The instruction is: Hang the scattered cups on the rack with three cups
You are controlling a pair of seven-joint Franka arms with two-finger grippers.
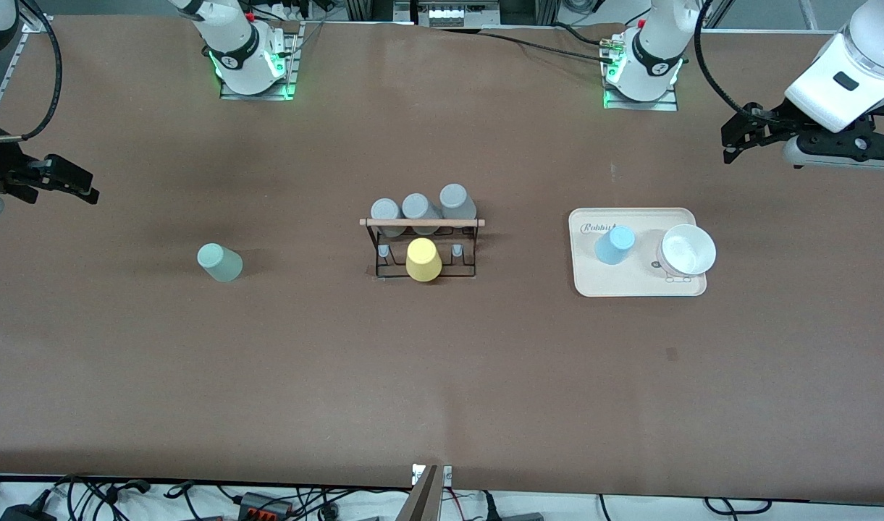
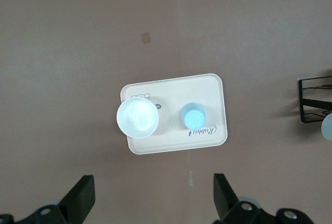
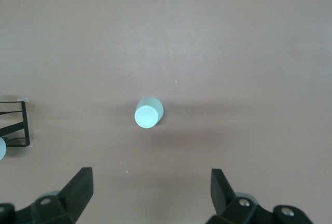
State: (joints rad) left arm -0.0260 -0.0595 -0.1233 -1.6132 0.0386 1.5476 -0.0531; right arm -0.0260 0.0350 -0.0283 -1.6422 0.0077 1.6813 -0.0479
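The pale mint green cup [image 1: 220,262] stands upside down on the table toward the right arm's end; it also shows in the right wrist view [image 3: 149,113]. The light blue cup [image 1: 615,244] stands upside down on the beige tray [image 1: 641,289], as the left wrist view [image 2: 193,116] also shows. The black wire rack [image 1: 422,222] with its wooden rod stands mid-table and carries three grey cups [image 1: 420,208] and a yellow cup [image 1: 423,260]. My right gripper [image 1: 87,187] [image 3: 150,175] is open and empty, high over the table's right-arm end. My left gripper [image 1: 730,143] [image 2: 153,182] is open and empty, high over the left-arm end.
A white bowl [image 1: 688,250] [image 2: 137,119] sits on the tray [image 2: 171,81] beside the blue cup, toward the left arm's end. The rack's edge shows in both wrist views [image 2: 315,99] [image 3: 14,125]. The brown table spreads wide around all of these.
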